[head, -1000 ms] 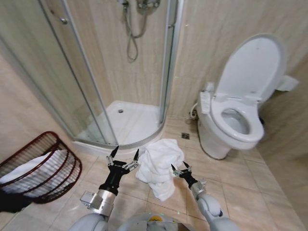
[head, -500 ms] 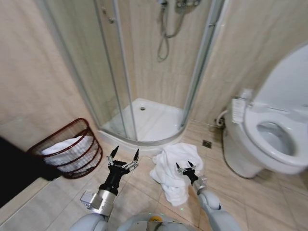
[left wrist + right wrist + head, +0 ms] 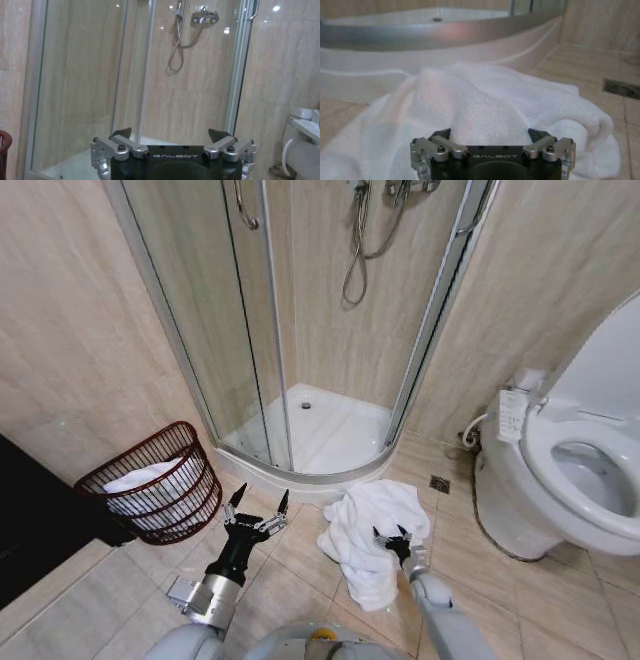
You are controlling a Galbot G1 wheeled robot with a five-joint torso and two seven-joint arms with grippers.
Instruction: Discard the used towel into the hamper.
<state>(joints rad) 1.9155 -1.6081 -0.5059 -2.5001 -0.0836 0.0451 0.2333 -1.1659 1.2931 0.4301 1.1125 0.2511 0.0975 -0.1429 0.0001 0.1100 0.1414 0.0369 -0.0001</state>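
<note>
**Right gripper poised at the towel, grab not yet made**

The right gripper (image 3: 391, 534) is low over the floor with its fingers spread apart, and from its wrist camera the two dark tips (image 3: 440, 133) frame nothing but white cloth just ahead. No pinch on it that I can see. So the step in hand, as I read it, is the reach for the pick-up.

Now the scene, big to small. The shower (image 3: 300, 320) takes the middle of the room, glass doors and a white curved tray, hose hanging on the back wall. The toilet (image 3: 570, 480) sits off to the robot's right, lid up. Between them, on the tiled floor (image 3: 300, 555) just in front of the tray's curved edge, lies the towel (image 3: 372, 525), a crumpled white heap. Over on the robot's left, against the wall and well apart from the towel, stands the hamper (image 3: 160, 490), dark red wire, leaning a little, with white laundry already in it.

The left gripper (image 3: 258, 502) is raised above the floor between hamper and towel, fingers wide, carrying nothing, pointed at the shower.

What the next move calls for, by my judgement: drive the open fingers down into a thick fold and close firmly, because loose cloth slips. Then lift high enough that the trailing end clears the floor, and carry it across to the robot's left, over the hamper's rim.
</note>
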